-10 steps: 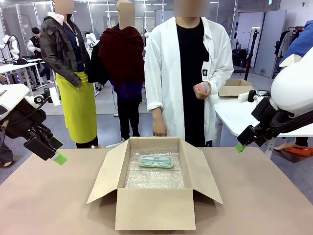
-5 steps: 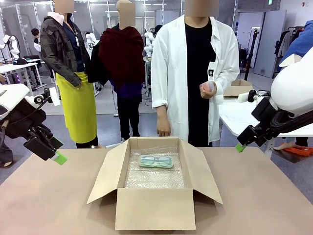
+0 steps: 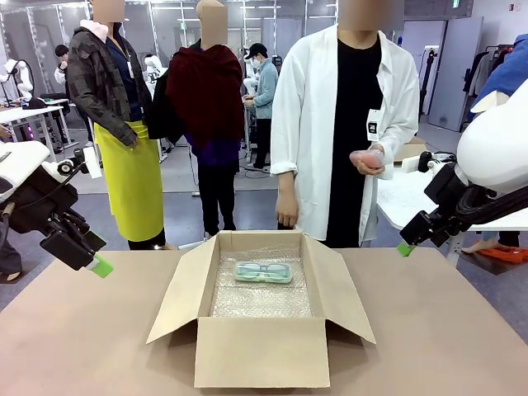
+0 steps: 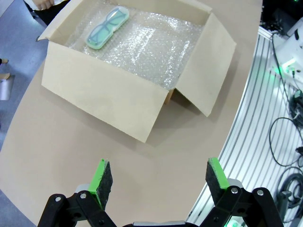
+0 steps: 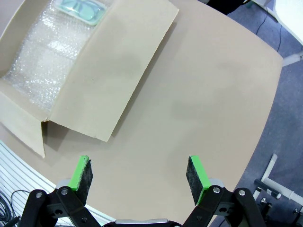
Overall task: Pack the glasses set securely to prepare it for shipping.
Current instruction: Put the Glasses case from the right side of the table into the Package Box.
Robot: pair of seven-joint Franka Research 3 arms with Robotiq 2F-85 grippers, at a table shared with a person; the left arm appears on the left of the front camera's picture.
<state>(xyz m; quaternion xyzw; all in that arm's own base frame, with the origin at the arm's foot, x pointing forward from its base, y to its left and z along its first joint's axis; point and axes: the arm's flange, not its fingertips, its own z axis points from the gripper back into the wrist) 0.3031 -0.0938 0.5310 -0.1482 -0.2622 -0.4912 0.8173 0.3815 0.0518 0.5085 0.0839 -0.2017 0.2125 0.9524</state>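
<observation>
An open cardboard box (image 3: 262, 351) stands mid-table, lined with bubble wrap (image 3: 264, 297). The mint-green case (image 3: 263, 271) of the glasses set lies flat on the wrap near the box's far wall, a pair of glasses showing through it. It appears again as the mint-green case (image 4: 107, 27) in the left wrist view and the mint-green case (image 5: 80, 9) in the right wrist view. My left gripper (image 3: 99, 265) hovers open, left of the box. My right gripper (image 3: 404, 247) hovers open to its right. Both the left gripper (image 4: 158, 177) and the right gripper (image 5: 139, 177) hold nothing.
A person in a white coat (image 3: 313, 124) stands behind the far table edge, one hand holding a small pinkish thing (image 3: 367, 158) at chest height. All box flaps (image 3: 186, 293) are splayed outward. Bare brown tabletop (image 3: 437, 330) lies on both sides of the box.
The person has stepped to the right, still holding the pinkish thing. Both arms, the box and the mint-green case have not moved.
</observation>
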